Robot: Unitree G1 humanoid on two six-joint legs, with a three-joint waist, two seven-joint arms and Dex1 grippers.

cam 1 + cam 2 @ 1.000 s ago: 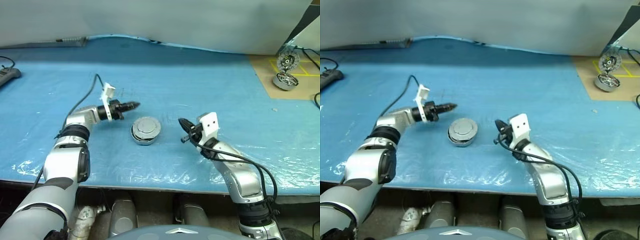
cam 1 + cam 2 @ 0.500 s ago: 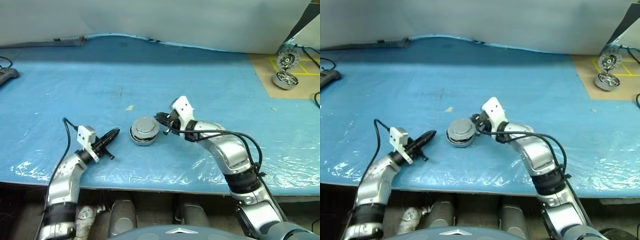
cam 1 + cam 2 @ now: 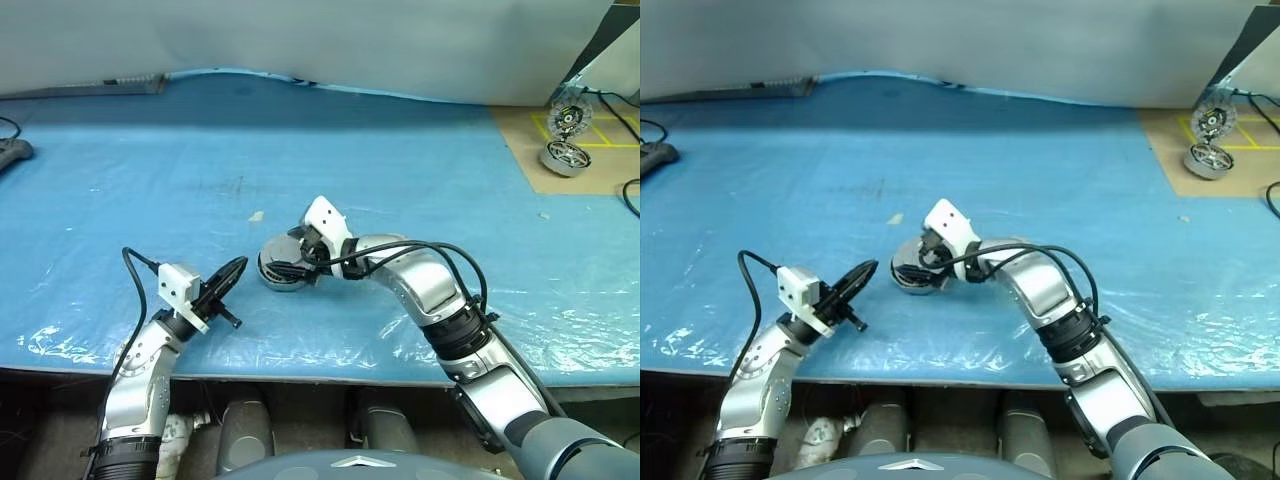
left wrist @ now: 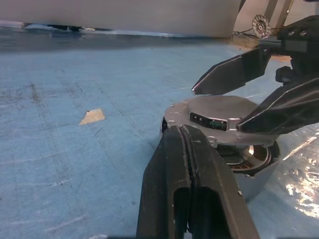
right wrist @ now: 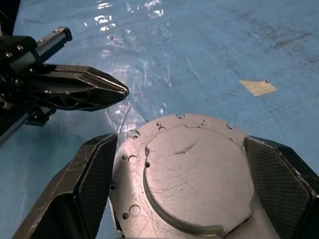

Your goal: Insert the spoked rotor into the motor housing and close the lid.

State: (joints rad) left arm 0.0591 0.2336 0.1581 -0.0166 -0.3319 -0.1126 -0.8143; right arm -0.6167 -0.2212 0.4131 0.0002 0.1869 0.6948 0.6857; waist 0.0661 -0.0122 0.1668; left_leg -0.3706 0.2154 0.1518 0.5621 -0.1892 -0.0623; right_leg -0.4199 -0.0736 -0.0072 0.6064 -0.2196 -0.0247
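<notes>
Right wrist view puts you square over the lid (image 5: 192, 174): your right gripper (image 5: 192, 191) has swung in from the side and spread wide, one finger either side of the disc, gripping nothing yet. The lid lies down on the motor housing (image 4: 251, 172), though a gap shows at its near edge in the left wrist view. Your left gripper (image 3: 230, 272) has pulled back, fingers pressed together and empty, just beside the housing on the blue sheet (image 3: 420, 160). Looks like you're set to press the lid home.
</notes>
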